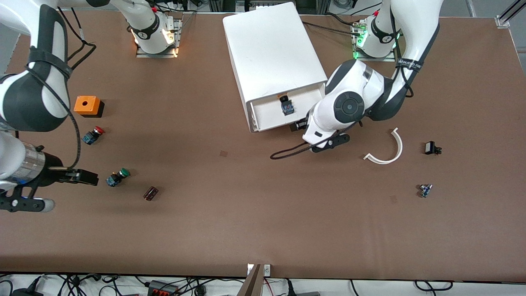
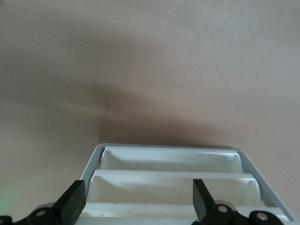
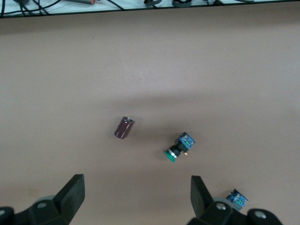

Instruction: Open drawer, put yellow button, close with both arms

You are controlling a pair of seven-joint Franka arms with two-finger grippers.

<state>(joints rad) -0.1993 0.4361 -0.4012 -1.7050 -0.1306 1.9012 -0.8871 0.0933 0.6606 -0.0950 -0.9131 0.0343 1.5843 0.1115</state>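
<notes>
So the yellow button (image 1: 287,106) is already lying in the open drawer (image 1: 269,117) of the white cabinet (image 1: 271,53), meaning what's left is the close. The left gripper (image 2: 138,206) sits right at the drawer front, fingers spread wide with nothing between them. The right gripper (image 3: 136,201) hangs over the table (image 1: 246,205) at the right arm's end, near the green-capped switch (image 1: 117,177), fingers also apart and empty; that arm is on the move. For a clean close, the left one should push square on the front panel so the drawer doesn't skew, and the right could come in to steady the cabinet. The table is plain brown and matte, with cables (image 1: 172,285) bunched along its near edge
</notes>
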